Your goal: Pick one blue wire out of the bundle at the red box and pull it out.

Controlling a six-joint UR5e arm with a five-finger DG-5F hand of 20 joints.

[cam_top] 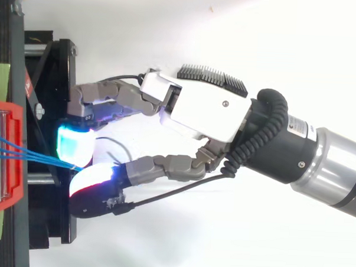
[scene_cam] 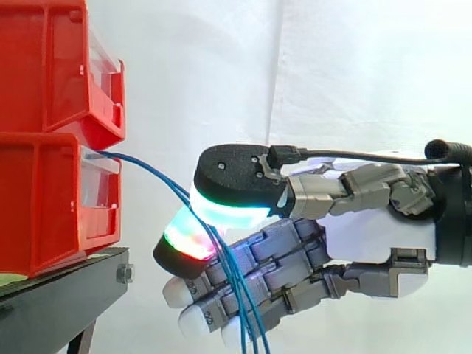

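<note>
A bundle of thin blue wires (scene_cam: 147,171) leaves the front of the lower red box (scene_cam: 44,206) and slopes down to the right. The wires pass between two glowing pads of my hand (scene_cam: 369,236): a green-cyan pad (scene_cam: 228,212) above and a red-green pad (scene_cam: 186,242) below. These pads are closed together on the wires, which hang loose below the pinch. My other fingers curl underneath. From above, the blue wires (cam_top: 29,152) run from the red box (cam_top: 13,111) to the pinch point beside the cyan pad (cam_top: 75,144), with my hand (cam_top: 203,108) reaching in from the right.
A second red box (scene_cam: 51,66) is stacked on the lower one. Both rest on a black stand (scene_cam: 66,284) whose frame (cam_top: 57,63) lies under my fingertips. A white curtain is behind.
</note>
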